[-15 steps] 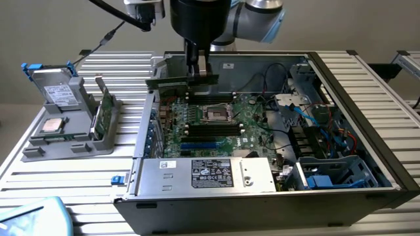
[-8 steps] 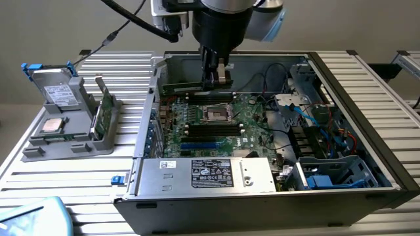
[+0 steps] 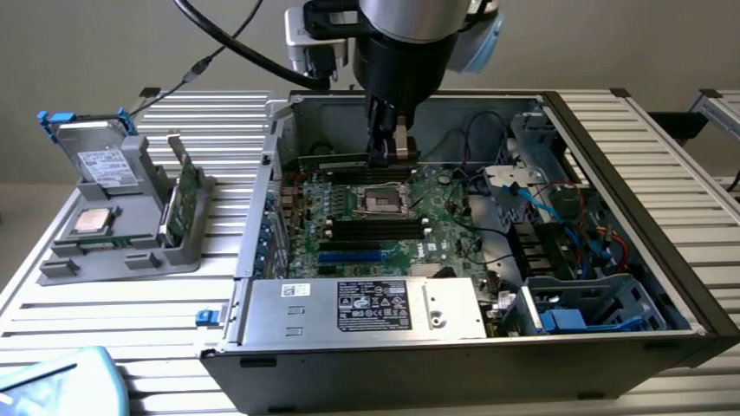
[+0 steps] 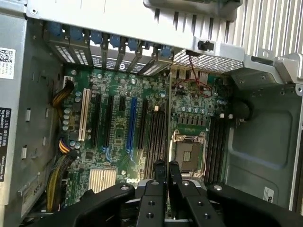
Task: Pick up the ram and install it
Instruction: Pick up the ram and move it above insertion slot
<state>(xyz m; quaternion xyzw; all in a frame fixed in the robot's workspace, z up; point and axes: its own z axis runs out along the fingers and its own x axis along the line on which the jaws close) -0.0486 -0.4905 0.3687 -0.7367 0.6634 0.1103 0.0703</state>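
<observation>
My pincer (image 3: pixel 393 154) is clenched on the ram (image 3: pixel 335 161). The motherboard (image 3: pixel 434 224) is under it, with the socket (image 4: pixel 188 152) just beside it.

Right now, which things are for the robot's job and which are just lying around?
For the job: long thin green ram stick, held in the black gripper; green motherboard inside the open grey computer case.
Just lying about: square silver processor chip; boxy silver drive; grey plastic holder.

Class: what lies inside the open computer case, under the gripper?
A green motherboard with a processor socket. The gripper holds the ram above it, covering the board directly beneath.
</observation>
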